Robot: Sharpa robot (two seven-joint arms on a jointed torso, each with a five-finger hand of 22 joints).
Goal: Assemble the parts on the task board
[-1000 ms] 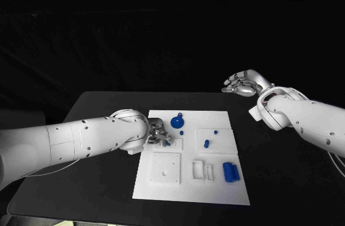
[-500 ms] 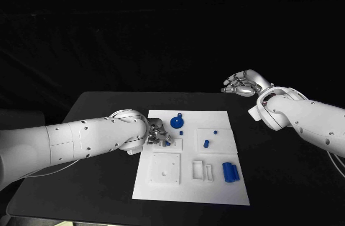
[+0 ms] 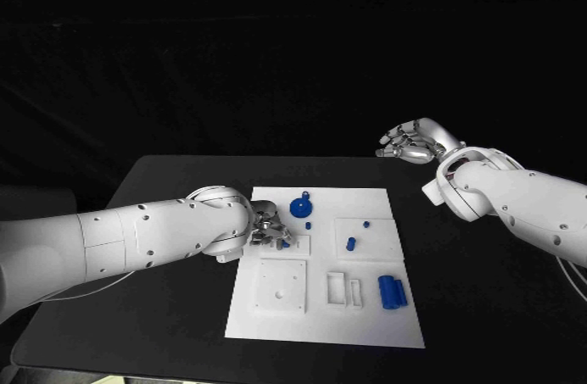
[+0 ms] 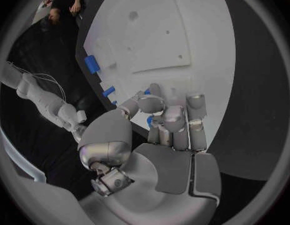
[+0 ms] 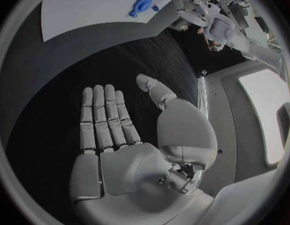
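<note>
The white task board lies in the middle of the black table. My left hand rests over the board's left side, fingers curled, pinching a small blue part between thumb and fingers above a small square recess. My right hand hangs in the air beyond the board's far right corner, fingers lightly bent and close together, holding nothing. On the board lie a round blue knob, a small blue peg, a blue oblong piece and a blue double cylinder.
A white square block and a slotted white holder stand on the board's near half. Bare black table runs around the board on every side. My left forearm crosses the table's left side.
</note>
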